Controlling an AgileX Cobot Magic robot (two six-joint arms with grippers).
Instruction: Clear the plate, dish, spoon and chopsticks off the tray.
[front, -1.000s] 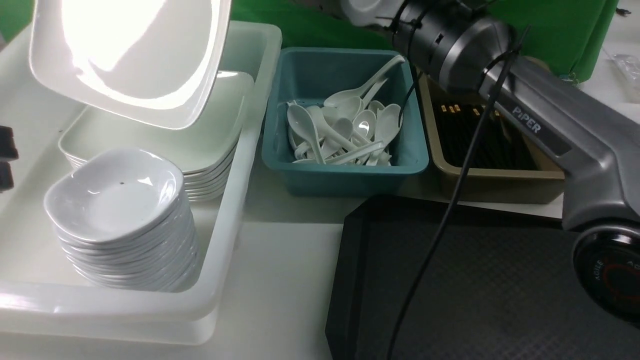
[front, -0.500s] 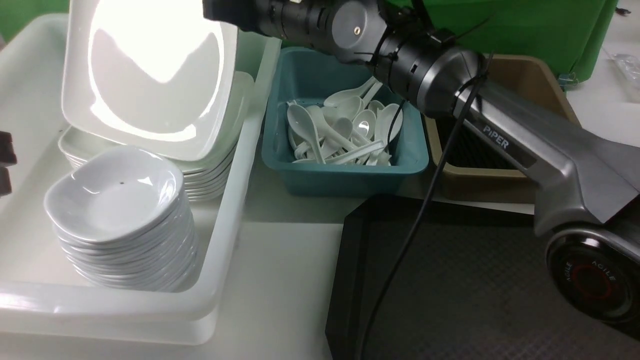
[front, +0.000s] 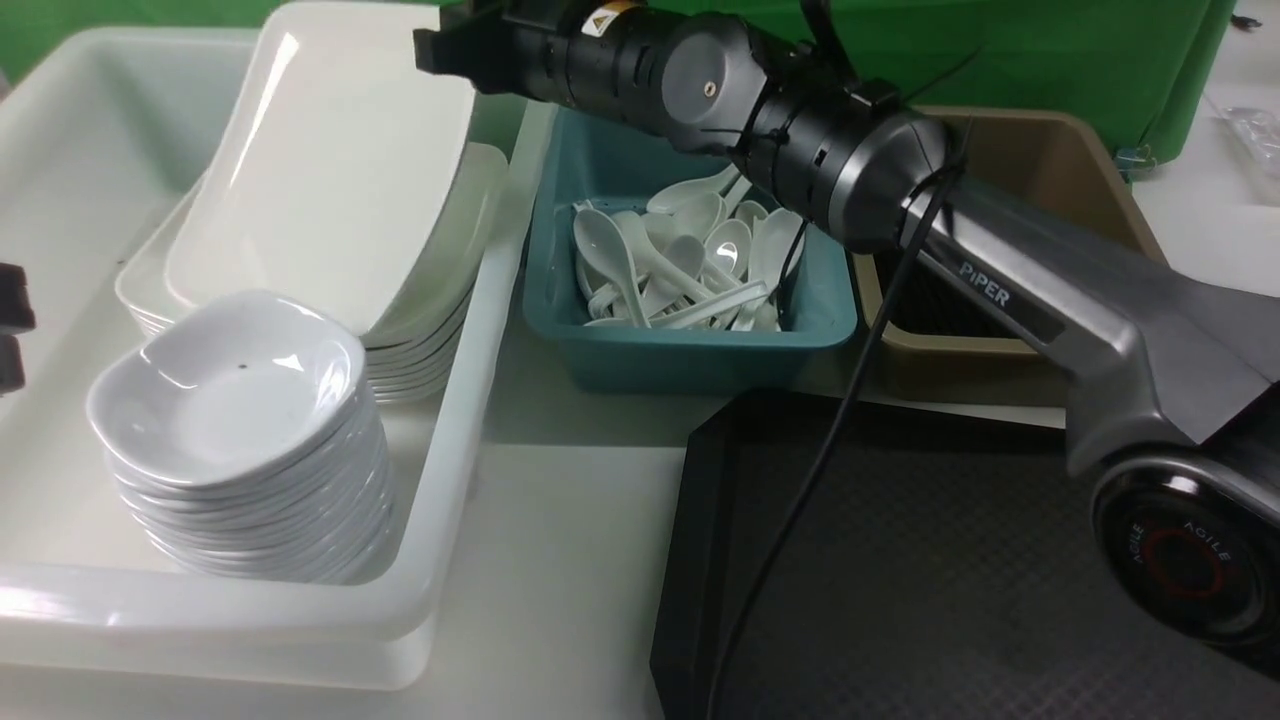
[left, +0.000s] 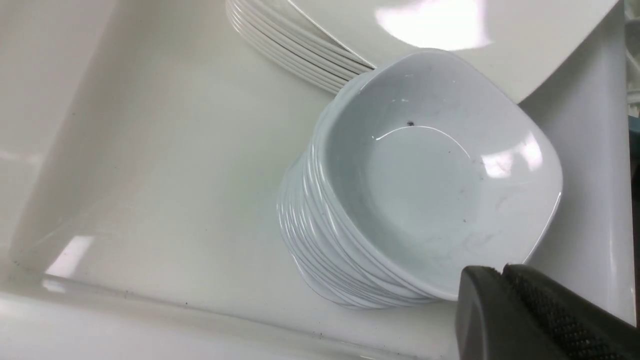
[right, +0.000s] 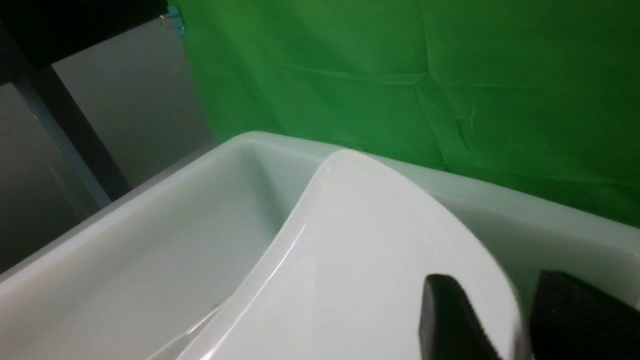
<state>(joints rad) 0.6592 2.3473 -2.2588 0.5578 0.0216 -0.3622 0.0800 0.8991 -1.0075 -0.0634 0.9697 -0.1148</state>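
Note:
The large white plate (front: 330, 190) lies tilted on a stack of like plates in the white tub (front: 440, 470), its far edge raised. My right gripper (right: 495, 275) is open at that raised corner, one finger on each side of the plate's (right: 360, 260) rim. My left gripper (left: 501, 268) is shut on nothing, just beside the top dish (left: 430, 185) of a stack of small dishes (front: 225, 385). Several white spoons (front: 690, 260) fill the teal tub. The black tray (front: 950, 560) shows bare. I cannot make out the chopsticks.
My right arm (front: 820, 150) stretches from the right across the teal tub (front: 700, 350) and the brown tub (front: 1050, 150), hiding most of the brown tub's dark inside. A black cable (front: 850, 380) hangs from the arm over the tray. Green cloth backs the scene.
The plate came down from high in the air onto the plate stack and lies flatter. My right arm swung left and lower with it, and its jaws parted.

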